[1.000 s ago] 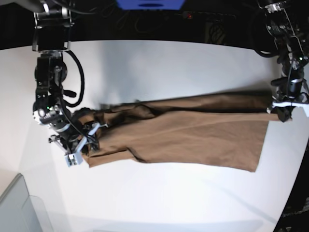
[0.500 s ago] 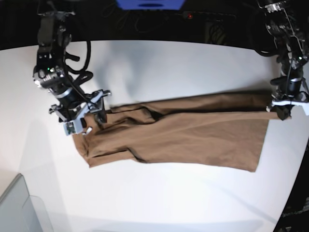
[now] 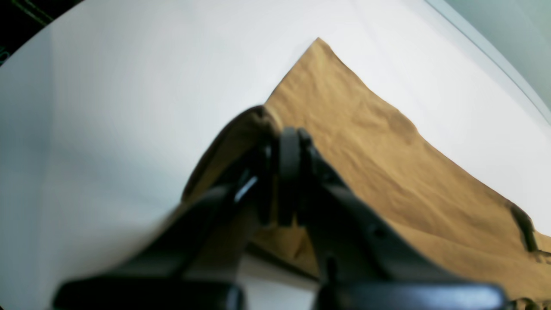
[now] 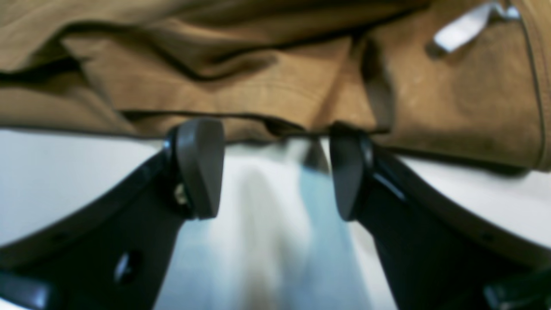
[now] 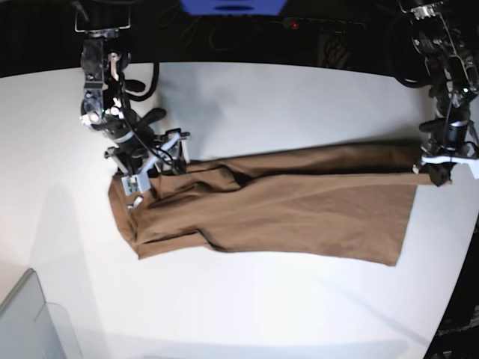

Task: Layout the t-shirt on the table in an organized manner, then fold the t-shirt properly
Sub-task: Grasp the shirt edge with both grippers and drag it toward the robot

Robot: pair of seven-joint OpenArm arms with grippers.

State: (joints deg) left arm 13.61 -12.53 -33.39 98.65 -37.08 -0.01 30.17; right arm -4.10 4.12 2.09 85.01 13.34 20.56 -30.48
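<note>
Left gripper (image 5: 439, 173) pinches t-shirt (image 5: 284, 202) corner near table (image 5: 299, 97) edge.

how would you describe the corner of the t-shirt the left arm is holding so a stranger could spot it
Start from the white table and the tan t-shirt stretched across it. Follow the shirt to its end at the base view's right edge: the far corner there is pinched in the left gripper, whose fingers are shut, unlike the loose near corner.

Soft cloth t-shirt (image 5: 284, 202); matt table (image 5: 299, 97)
</note>
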